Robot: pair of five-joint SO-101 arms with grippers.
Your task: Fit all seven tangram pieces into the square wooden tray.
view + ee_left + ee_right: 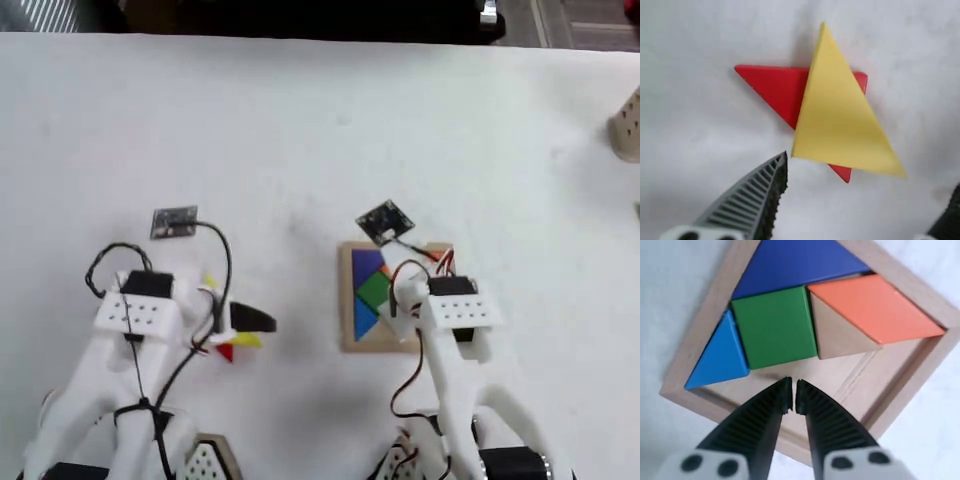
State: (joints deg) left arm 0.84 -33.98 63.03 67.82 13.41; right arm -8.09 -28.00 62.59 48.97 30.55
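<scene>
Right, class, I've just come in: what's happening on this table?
Two robot arms are doing a tangram. The wooden tray holds five pieces: a dark blue triangle, green square, orange parallelogram, plain wooden triangle and light blue triangle, with part of its floor bare. The right gripper hangs shut and empty over that bare part. The left gripper is open over a yellow triangle lying across a red triangle on the table, outside the tray.

Bare tray floor (880,371) beside green square (774,325)
</scene>
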